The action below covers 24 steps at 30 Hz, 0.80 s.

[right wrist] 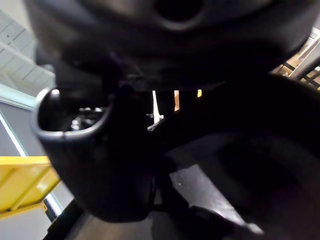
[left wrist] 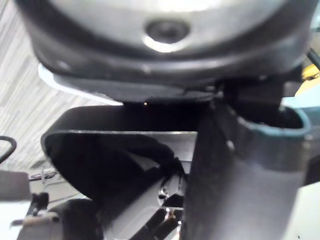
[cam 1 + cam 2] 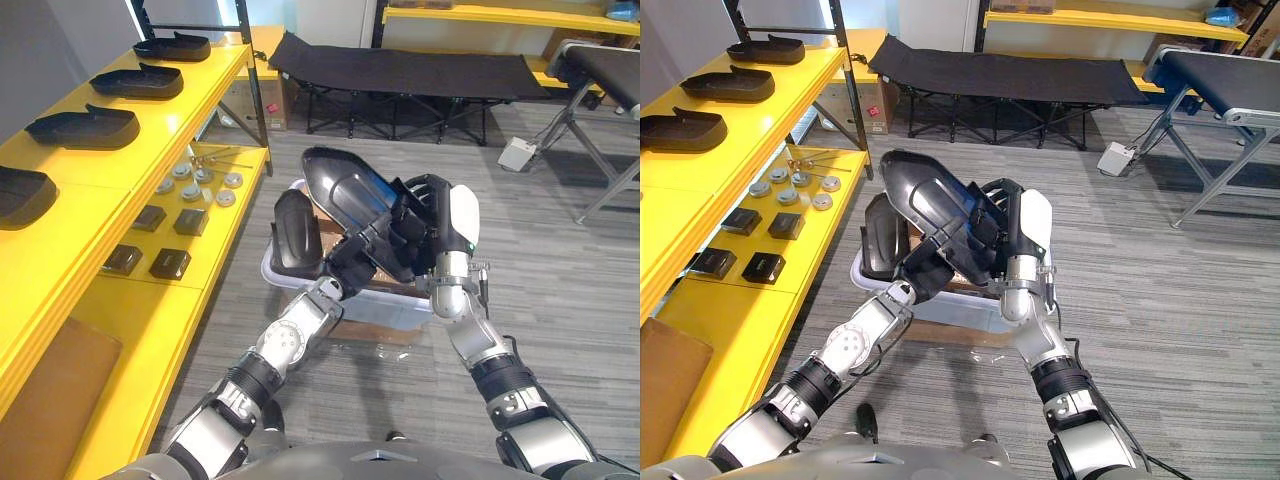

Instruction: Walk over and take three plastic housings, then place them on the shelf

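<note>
As only the right hand [image 3: 418, 240] clasps one housing [image 3: 345, 190] with curled fingers, pickup looks not yet done; after it comes turning left to the shelf [image 3: 100, 170].

text: we read none | numbers, signs: none legible | cardboard box [image 3: 258, 100] beside the shelf [image 3: 207, 84]: red mark, too small for us to read
</note>
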Motion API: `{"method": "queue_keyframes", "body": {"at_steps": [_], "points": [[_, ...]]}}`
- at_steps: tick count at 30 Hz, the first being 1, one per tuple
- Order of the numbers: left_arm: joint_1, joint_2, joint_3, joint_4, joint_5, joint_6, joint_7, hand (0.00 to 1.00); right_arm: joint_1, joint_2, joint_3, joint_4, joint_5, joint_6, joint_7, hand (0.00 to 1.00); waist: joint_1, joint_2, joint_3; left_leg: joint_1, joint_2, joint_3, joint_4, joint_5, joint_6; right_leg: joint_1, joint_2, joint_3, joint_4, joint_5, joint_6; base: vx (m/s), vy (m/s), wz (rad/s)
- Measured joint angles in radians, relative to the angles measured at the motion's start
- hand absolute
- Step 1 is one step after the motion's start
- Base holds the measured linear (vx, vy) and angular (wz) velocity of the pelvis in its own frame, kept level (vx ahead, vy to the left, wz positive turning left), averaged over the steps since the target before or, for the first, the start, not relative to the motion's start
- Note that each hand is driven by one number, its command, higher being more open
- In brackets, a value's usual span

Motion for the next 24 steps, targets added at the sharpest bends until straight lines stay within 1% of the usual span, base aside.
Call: {"method": "queue_keyframes", "body": {"at_steps": [1,5,10,12,15,18,21,24], "points": [[0.000,0.000,-0.005,0.000,0.043,-0.009,0.028,0.00,0.000,0.000,0.011,0.000,0.001,0.000,0.000,0.00,0.000,0.000,0.000,0.000,0.000,-0.002,0.000,0.000,0.000,0.001,0.000,-0.001,0.000,0.000,0.000,-0.04,0.004,0.02],[0.000,-0.001,-0.021,0.000,0.092,-0.057,0.089,0.00,0.003,0.005,0.050,0.000,0.044,0.000,0.001,0.00,0.002,-0.004,-0.002,0.004,0.000,-0.004,0.000,-0.002,-0.002,0.010,0.001,-0.006,-0.001,0.001,0.001,-0.04,0.004,0.03],[0.003,-0.002,-0.015,0.039,0.093,-0.103,0.116,0.00,0.009,0.022,0.096,-0.001,0.070,-0.017,-0.018,0.00,0.010,-0.020,-0.019,0.004,0.000,-0.004,0.000,-0.004,-0.004,0.011,0.001,-0.005,-0.007,0.001,0.001,-0.02,0.003,-0.01],[0.003,-0.003,-0.001,0.055,0.093,-0.132,0.142,0.00,0.011,0.041,0.116,-0.011,0.070,-0.039,-0.022,0.00,0.011,-0.026,-0.023,0.004,0.000,-0.004,0.000,-0.004,-0.004,0.010,0.001,-0.005,-0.007,0.001,0.001,0.00,0.000,0.00],[0.006,-0.001,-0.011,0.056,0.133,-0.178,0.158,0.00,0.012,0.052,0.119,-0.013,0.080,-0.035,-0.025,0.00,0.020,-0.028,-0.024,0.003,-0.002,-0.003,0.000,-0.004,-0.004,0.011,0.001,-0.005,-0.007,0.001,0.001,0.00,0.000,0.01],[0.014,-0.001,-0.022,0.056,0.132,-0.212,0.167,0.00,0.013,0.071,0.123,-0.013,0.104,-0.029,-0.023,0.00,0.021,-0.035,-0.027,0.003,-0.002,-0.003,0.000,-0.004,-0.005,0.011,0.001,-0.005,-0.007,-0.003,-0.005,0.00,0.000,0.00],[0.031,-0.010,-0.023,0.056,0.132,-0.232,0.170,0.00,0.022,0.082,0.124,-0.014,0.109,-0.028,-0.020,0.00,0.016,-0.042,-0.027,0.004,-0.001,-0.002,0.000,-0.005,-0.006,0.010,0.001,-0.005,-0.007,-0.005,-0.007,0.00,0.000,0.00],[0.044,-0.019,-0.025,0.056,0.133,-0.235,0.178,0.00,0.042,0.085,0.124,-0.022,0.118,-0.023,-0.020,0.00,0.016,-0.046,-0.026,0.004,-0.001,-0.001,0.000,-0.005,-0.006,0.009,0.001,-0.005,-0.007,-0.005,-0.007,0.00,0.000,0.00]]}}
